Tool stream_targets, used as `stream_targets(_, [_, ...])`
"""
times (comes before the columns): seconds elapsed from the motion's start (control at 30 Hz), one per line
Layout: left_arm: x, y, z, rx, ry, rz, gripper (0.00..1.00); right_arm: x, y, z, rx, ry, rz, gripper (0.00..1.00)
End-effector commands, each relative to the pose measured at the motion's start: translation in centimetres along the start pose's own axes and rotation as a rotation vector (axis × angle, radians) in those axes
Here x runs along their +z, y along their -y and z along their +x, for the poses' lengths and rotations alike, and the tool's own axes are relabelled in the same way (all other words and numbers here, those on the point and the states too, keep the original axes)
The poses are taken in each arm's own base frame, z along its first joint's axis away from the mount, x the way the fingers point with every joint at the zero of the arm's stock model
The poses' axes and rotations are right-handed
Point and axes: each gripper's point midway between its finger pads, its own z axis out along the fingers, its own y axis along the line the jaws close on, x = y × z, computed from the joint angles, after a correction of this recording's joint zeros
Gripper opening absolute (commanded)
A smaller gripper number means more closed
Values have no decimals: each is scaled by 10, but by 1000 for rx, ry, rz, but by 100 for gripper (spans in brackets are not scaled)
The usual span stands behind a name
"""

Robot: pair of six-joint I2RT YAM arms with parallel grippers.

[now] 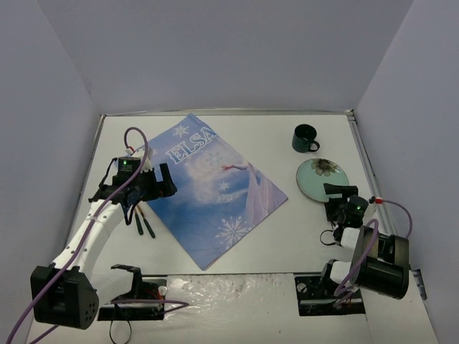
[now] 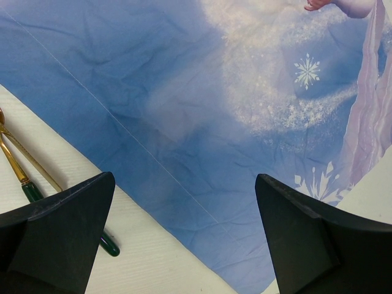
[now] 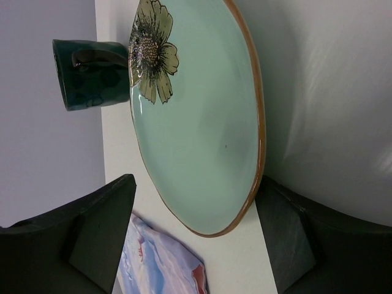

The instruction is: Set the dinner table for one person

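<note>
top external view: the white bench (image 1: 301, 236) carries an elsa cloth (image 1: 215, 190) lying askew. left fingers (image 1: 167, 180) hang apart over the cloth's left edge, with gold cutlery (image 1: 142, 222) just left of the cloth. right of the cloth, right fingers (image 1: 337, 202) stand apart at a green plate (image 1: 322, 178), near a dark mug (image 1: 305, 138).

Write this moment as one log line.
left gripper open over cloth | right gripper open by plate | mug beyond plate | cutlery beside cloth

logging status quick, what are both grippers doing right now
Left gripper: open, holding nothing, over the cloth.
Right gripper: open, holding nothing, by the plate.
</note>
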Motion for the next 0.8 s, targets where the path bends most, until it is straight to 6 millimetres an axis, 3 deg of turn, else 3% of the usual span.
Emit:
stream_targets(0.0, [-7,5,-26,27,90,11,97,7,21,-6,17,37,77,71])
stream_targets(0.1, [-7,3,-25,25,89,5,97,9,26,-6,24,36,94,67])
stream_targets(0.27, [-6,3,-25,26,87,2,97,11,39,-6,46,37,127,46])
stream_targets(0.37, [-6,2,-24,25,85,-1,97,11,42,-6,63,39,132,26])
stream_targets(0.53, [-6,1,-24,26,84,-7,97,9,36,-12,89,46,116,0])
stream_targets(0.7, [-5,0,-24,27,84,-12,97,-2,5,-30,81,85,48,0])
stream_targets(0.77, [-4,0,-23,26,78,-14,97,-11,-18,-39,71,109,-7,0])
